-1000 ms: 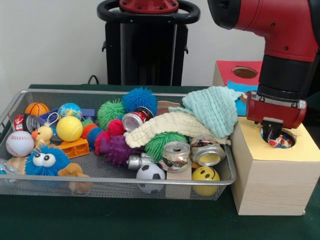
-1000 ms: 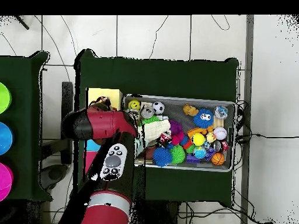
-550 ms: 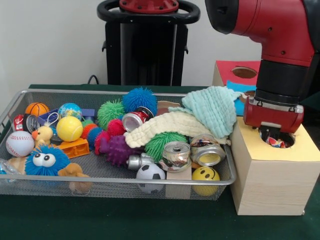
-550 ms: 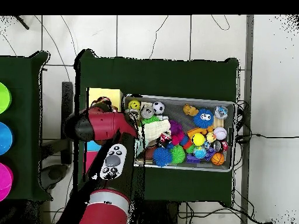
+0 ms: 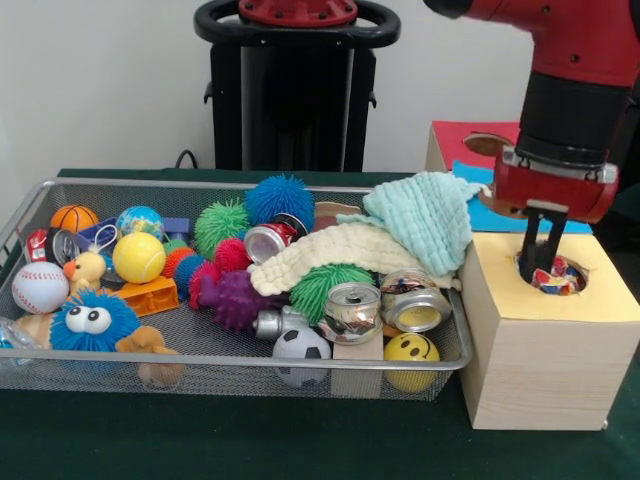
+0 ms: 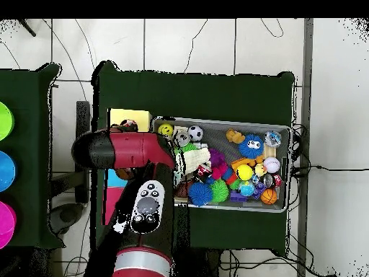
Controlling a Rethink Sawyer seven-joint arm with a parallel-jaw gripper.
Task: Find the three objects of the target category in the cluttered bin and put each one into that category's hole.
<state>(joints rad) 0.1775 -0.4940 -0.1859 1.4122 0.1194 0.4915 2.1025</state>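
My gripper (image 5: 541, 262) hangs at the right of the frame, right over the round hole (image 5: 553, 272) in the yellow-topped box (image 5: 545, 345). Its fingers are apart and hold nothing. A crushed colorful can (image 5: 561, 280) sits down in the hole. I think cans are what I want. Two more shiny cans (image 5: 352, 311) lie at the front of the wire bin (image 5: 200, 370), low in the middle. They look light, thin and slippery, so I would pinch one across its dented sides.
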